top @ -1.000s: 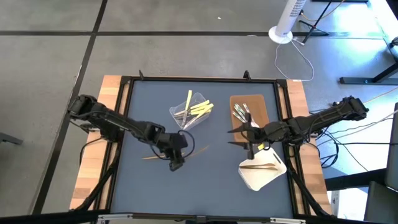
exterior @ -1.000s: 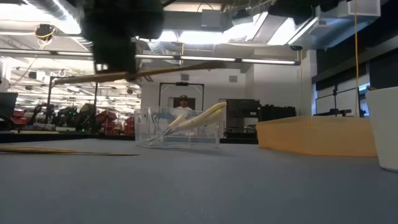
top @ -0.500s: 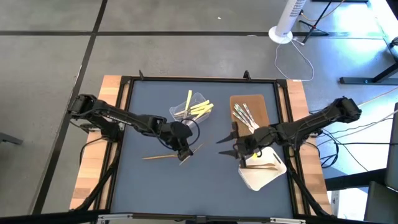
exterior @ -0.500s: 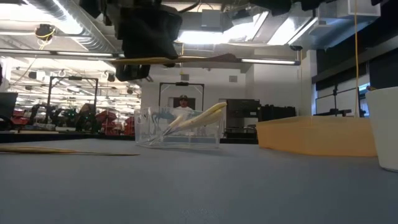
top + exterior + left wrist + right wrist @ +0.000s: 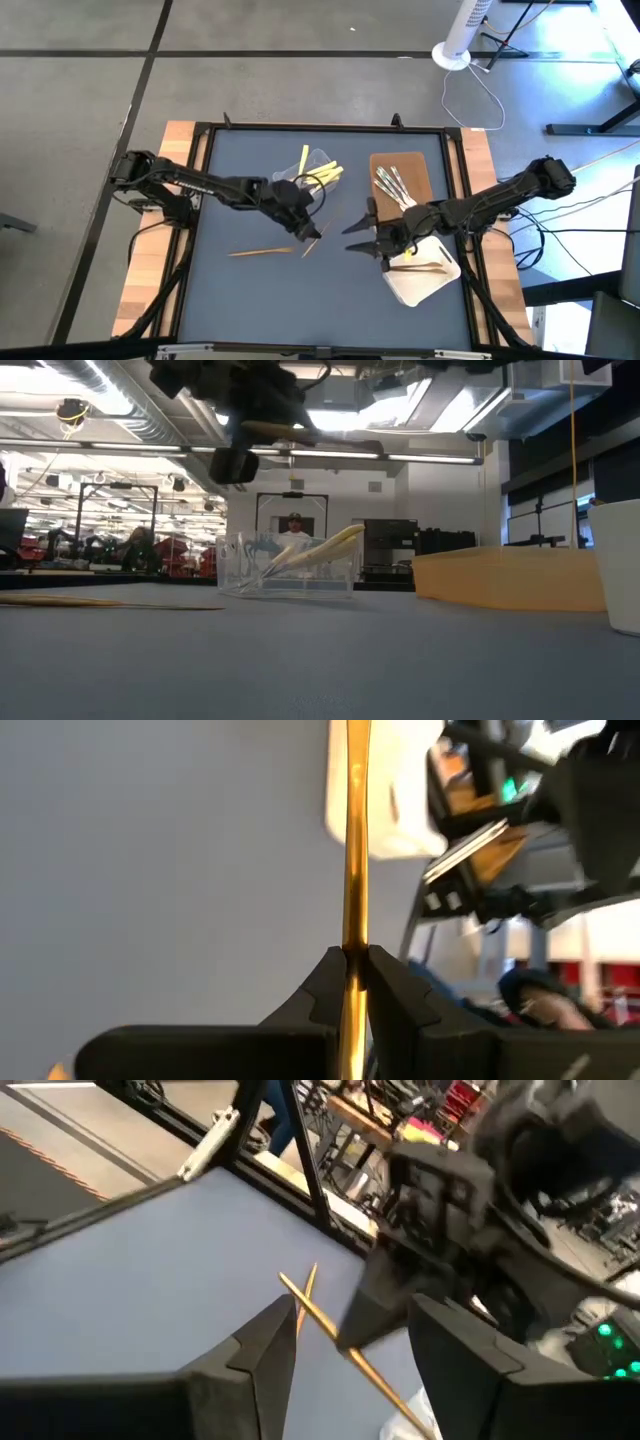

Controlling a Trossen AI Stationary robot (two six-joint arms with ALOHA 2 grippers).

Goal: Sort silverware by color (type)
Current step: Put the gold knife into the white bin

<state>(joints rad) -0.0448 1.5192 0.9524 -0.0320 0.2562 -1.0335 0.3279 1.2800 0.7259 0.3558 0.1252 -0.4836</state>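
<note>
High view: left gripper pinches an orange-brown utensil mid-table; right gripper faces it, jaws apart, nothing between them.
Left wrist view shows the orange-brown stick clamped between both pads, running straight out ahead of the fingers. Second orange-brown utensil lies flat on the blue mat, just behind and to the side of the left gripper. Clear tub with pale yellow utensils sits just beyond the left gripper. Silver utensils lie on the brown tray, beside the right gripper. White tray sits under the right arm, holding two more orange-brown pieces.
</note>
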